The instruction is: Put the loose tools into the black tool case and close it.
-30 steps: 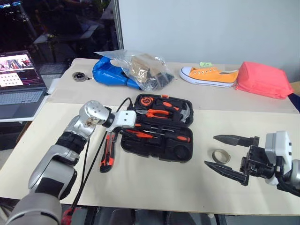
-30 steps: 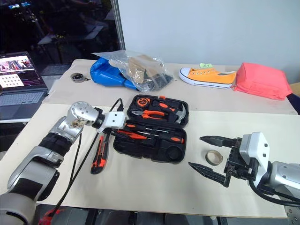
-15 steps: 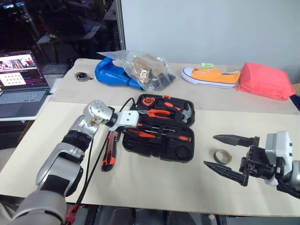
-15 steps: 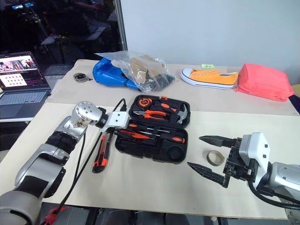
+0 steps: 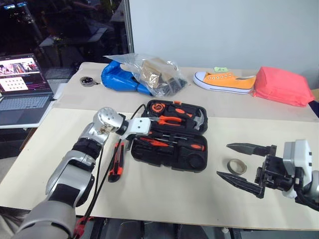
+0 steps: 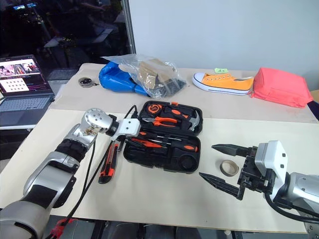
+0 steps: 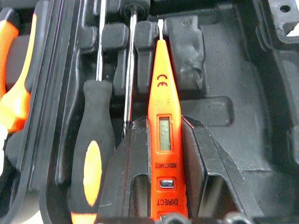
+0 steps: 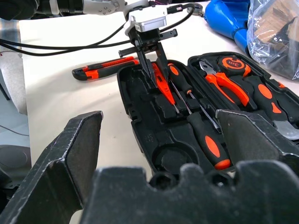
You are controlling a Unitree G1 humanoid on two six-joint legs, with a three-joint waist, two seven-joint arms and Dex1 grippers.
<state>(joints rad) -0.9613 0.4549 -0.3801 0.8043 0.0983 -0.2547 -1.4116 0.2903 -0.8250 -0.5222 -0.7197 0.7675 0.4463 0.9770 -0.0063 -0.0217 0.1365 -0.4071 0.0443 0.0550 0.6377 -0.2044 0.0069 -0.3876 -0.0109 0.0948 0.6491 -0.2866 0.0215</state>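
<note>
The right gripper [image 6: 223, 164] hangs nearest, jaws spread wide and empty, just beside the tan tape roll [image 6: 229, 167] lying flat on the bench [image 6: 164, 199]. Left of it the black tool case [image 6: 162, 136] lies open, moulded recesses holding two screwdrivers and pliers. The left gripper [image 7: 161, 154] pinches the slim orange tester screwdriver [image 7: 163, 116], tip pointing along the neighbouring shafts. The utility knife [image 6: 108, 162] lies beside the case.

A lab (robot test bench): laptop [image 5: 22, 82] beside worktable [image 5: 164, 199]
</note>
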